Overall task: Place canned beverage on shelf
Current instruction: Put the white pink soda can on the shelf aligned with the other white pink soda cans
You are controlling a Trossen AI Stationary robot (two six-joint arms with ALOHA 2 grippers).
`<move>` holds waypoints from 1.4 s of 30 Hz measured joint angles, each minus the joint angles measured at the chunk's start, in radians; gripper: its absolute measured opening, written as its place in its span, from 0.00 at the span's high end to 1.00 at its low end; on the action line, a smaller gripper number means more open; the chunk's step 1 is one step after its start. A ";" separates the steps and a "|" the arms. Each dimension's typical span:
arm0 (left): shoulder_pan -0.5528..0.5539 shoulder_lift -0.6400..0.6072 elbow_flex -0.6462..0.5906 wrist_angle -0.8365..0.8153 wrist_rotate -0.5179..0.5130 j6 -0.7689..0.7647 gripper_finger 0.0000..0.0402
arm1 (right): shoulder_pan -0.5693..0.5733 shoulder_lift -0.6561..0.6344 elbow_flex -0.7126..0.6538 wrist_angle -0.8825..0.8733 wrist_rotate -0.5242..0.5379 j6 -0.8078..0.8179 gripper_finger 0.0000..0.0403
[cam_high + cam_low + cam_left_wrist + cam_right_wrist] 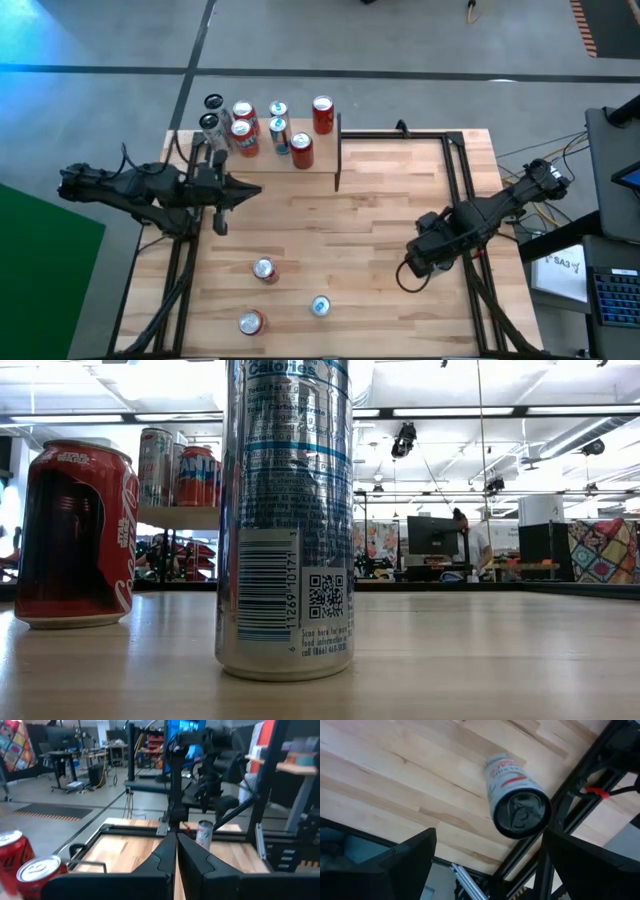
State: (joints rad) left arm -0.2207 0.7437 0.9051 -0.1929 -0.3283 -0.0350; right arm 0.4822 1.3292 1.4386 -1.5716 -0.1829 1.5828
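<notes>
Canned beverage, a silver-white aluminium can with red lettering (512,785), stands on the light butcher-block wooden table (390,200) beneath the right arm, close to the black frame rail along the table's right edge. The left wrist view shows this can upright, its long axis vertical. The right wrist view looks at its pull-tab lid, which points towards the camera.

The right claw (418,258) is spread wide. Its dark fingers (410,865) flank the can in the right wrist view and neither touches it.

The left claw (176,845) is pressed together and holds nothing. It hangs over the table's left part, just in front of the shelf, and points across the table towards the right arm.

The small raised shelf of light wood with thin black uprights (320,170) occupies the table's far left corner. It carries eight upright cans, all with lids up:
- two dark slim cans at its left end;
- two orange-red cans beside them;
- two silver-blue cans next in line;
- two red cans nearest its right end.

Three more cans stand upright on the near left part of the table, well apart from the shelf and from both claws:
- a red can with a silver lid (264,270);
- a second red can (251,322), nearest the table's front edge;
- a tall silver-blue can with a barcode (285,520).

In the low view the silver-blue can fills the foreground, with a red can to its left and the loaded shelf behind them.
</notes>
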 joint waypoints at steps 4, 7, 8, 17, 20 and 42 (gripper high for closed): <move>0.000 -0.026 0.000 0.001 0.000 0.002 1.00 | 0.020 -0.020 -0.026 0.001 0.000 0.033 0.11; 0.000 -0.040 0.000 0.000 0.000 0.002 1.00 | 0.035 -0.039 -0.055 -0.001 -0.001 0.065 0.11; 0.000 -0.044 0.000 0.000 0.000 0.002 1.00 | 0.041 -0.044 -0.063 -0.001 -0.001 0.075 0.11; 0.000 -0.036 0.000 -0.002 0.000 0.003 1.00 | 0.072 -0.053 -0.093 0.001 -0.001 0.118 0.11; 0.000 -0.029 0.000 -0.003 0.000 0.003 1.00 | 0.072 -0.053 -0.122 0.001 0.000 0.118 0.11; 0.000 -0.016 0.000 -0.006 -0.001 0.003 1.00 | 0.072 -0.053 -0.233 0.081 0.000 0.074 0.11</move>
State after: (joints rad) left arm -0.2207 0.7273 0.9047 -0.1989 -0.3290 -0.0319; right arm 0.5541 1.2762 1.2057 -1.4906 -0.1829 1.6569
